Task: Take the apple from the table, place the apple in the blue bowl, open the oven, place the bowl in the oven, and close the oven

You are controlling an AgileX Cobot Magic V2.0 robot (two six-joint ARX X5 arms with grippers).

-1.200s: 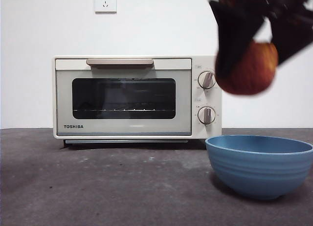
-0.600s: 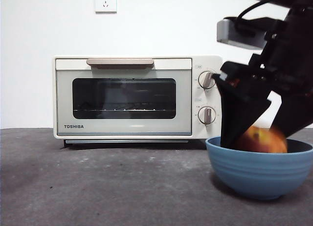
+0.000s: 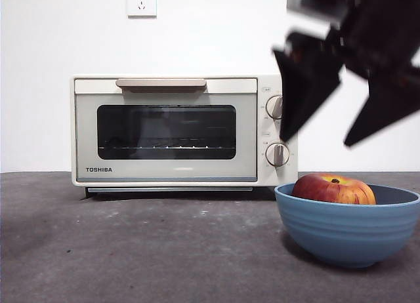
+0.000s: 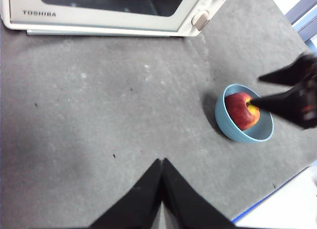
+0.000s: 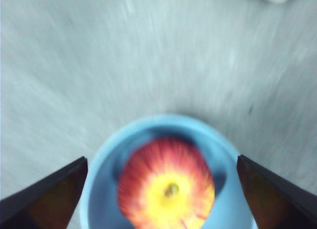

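Lifted clear since half a second ago, my right gripper [image 3: 328, 132] hangs spread wide above the apple [image 3: 333, 189] lying loose in the blue bowl [image 3: 348, 227] — oven [image 3: 177, 129] door closed behind, left gripper [image 4: 162, 164] pressed together, well apart over the table [image 3: 131, 250].

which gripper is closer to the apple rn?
Right. The right gripper hangs open just above the apple in the bowl. The left gripper, shut, is well off to the side over bare table.

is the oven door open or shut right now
Shut. The oven door sits flush with its cream front, the bar handle up at the top edge, and no gap shows around the dark glass window.
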